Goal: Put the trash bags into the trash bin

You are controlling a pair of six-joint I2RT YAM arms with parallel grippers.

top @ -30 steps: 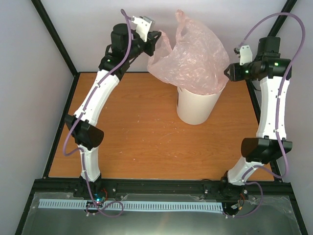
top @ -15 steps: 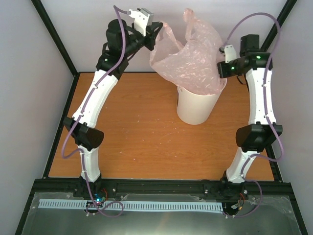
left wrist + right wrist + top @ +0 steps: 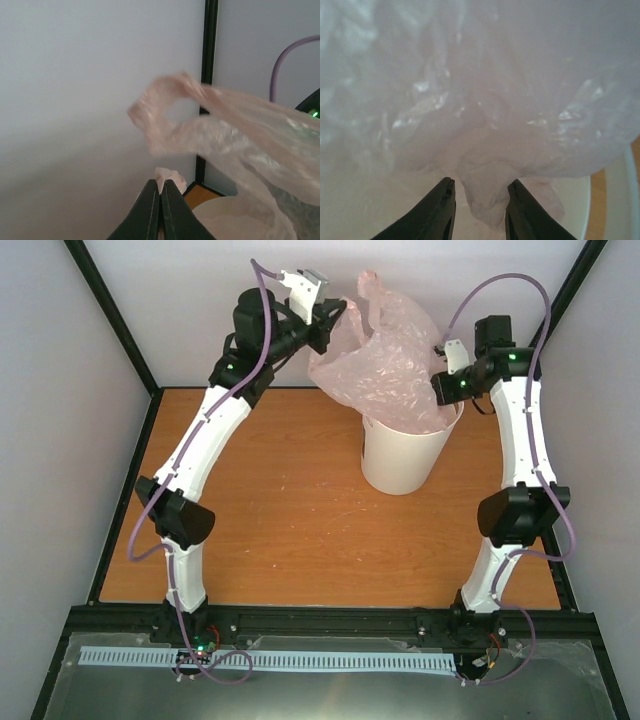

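The pale pink trash bag (image 3: 385, 365) billows above the white trash bin (image 3: 402, 455) at the back of the table, its lower part hanging into the bin's mouth. My left gripper (image 3: 338, 315) is shut on a pinch of the bag's upper left edge (image 3: 169, 178), held high; a bag handle loop (image 3: 165, 117) hangs in front. My right gripper (image 3: 438, 390) is at the bin's right rim, open, its fingers (image 3: 442, 207) either side of a fold of the bag (image 3: 485, 190) over the bin's inside (image 3: 572, 197).
The orange table (image 3: 280, 520) lies in front of the bin. Grey walls and black frame posts (image 3: 207, 75) stand close behind and beside both grippers.
My right gripper has moved left, in to the bin's rim and the bag. My left gripper has shifted right with the bag edge, bunching the bag over the bin.
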